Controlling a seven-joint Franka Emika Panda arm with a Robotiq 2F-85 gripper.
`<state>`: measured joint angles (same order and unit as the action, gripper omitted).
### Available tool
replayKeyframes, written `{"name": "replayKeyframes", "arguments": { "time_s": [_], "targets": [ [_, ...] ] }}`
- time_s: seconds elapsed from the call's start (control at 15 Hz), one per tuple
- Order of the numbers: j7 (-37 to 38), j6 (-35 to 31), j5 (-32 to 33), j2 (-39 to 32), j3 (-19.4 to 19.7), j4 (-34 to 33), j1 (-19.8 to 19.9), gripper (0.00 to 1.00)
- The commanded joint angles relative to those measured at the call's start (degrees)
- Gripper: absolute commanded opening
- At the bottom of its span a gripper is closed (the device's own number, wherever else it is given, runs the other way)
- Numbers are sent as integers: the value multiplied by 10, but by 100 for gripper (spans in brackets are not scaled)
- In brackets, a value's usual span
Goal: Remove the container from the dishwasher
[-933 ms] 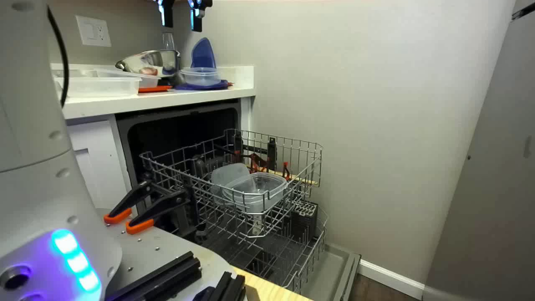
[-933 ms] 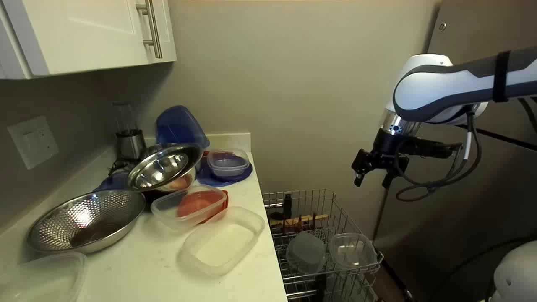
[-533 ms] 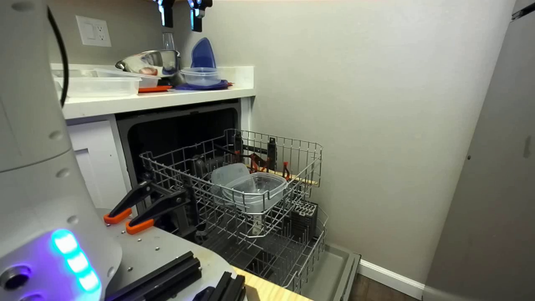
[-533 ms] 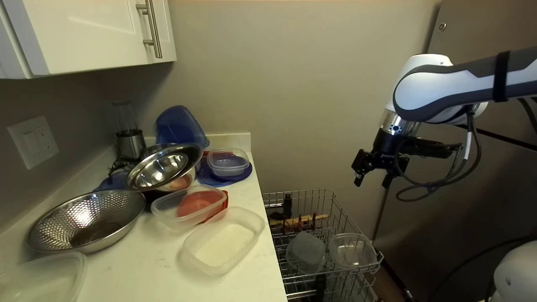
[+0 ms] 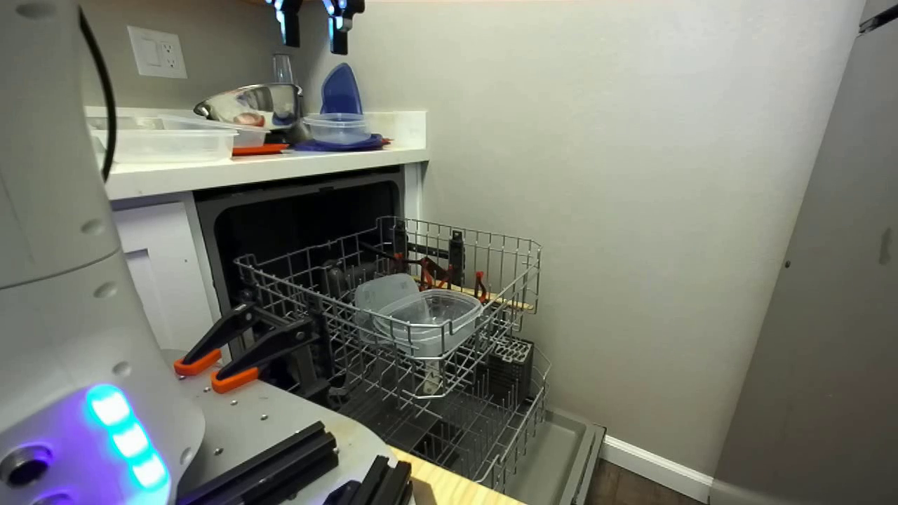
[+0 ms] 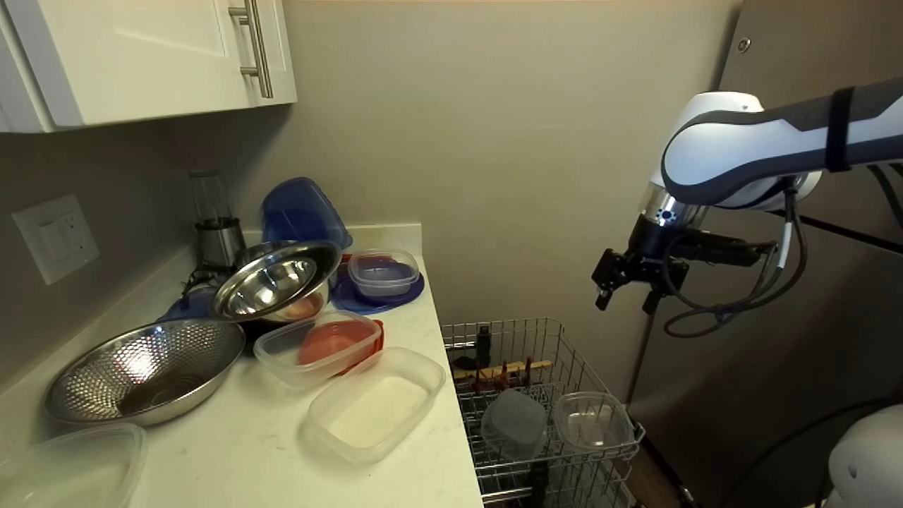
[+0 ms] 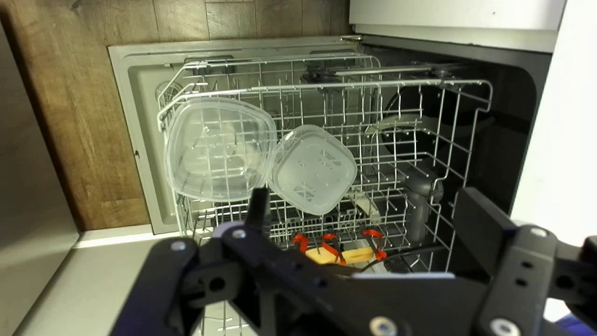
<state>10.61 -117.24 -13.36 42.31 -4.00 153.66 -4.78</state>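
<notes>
The dishwasher (image 5: 309, 203) stands open, with its upper wire rack (image 5: 530, 277) pulled out; the rack also shows in the other views (image 6: 585, 367) (image 7: 322, 85). A clear plastic container (image 7: 219, 149) lies open side up at the rack's outer end; both exterior views show it too (image 5: 438, 315) (image 6: 592, 423). Beside it, touching or nearly so, a frosted square container (image 7: 315, 170) lies bottom up or tilted; it also shows in both exterior views (image 5: 387, 291) (image 6: 515, 423). My gripper (image 6: 626, 305) is open and empty, well above the rack (image 5: 314, 42). In the wrist view, its fingers (image 7: 364, 200) are wide apart.
The white counter (image 6: 282, 437) beside the dishwasher holds several clear containers (image 6: 377, 409), a steel colander (image 6: 148, 374), steel bowls (image 6: 275, 282) and blue lids (image 6: 300, 212). Red-and-black utensils (image 7: 333, 247) lie in the rack. A wall (image 5: 596, 175) stands close behind the rack.
My gripper has shifted very slightly to the right in an exterior view and stays open. The rack and the containers have not moved.
</notes>
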Motion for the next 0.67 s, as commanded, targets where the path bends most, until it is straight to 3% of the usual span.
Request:
{"name": "replayKeyframes", "arguments": {
  "time_s": [0.0,0.33,0.6],
  "targets": [
    [-28,-101,-11,-40,33,20,28,100],
    [-31,-258,-37,-156,86,26,42,100],
    [-1,-374,-104,-258,90,9,24,100]
  ]
}}
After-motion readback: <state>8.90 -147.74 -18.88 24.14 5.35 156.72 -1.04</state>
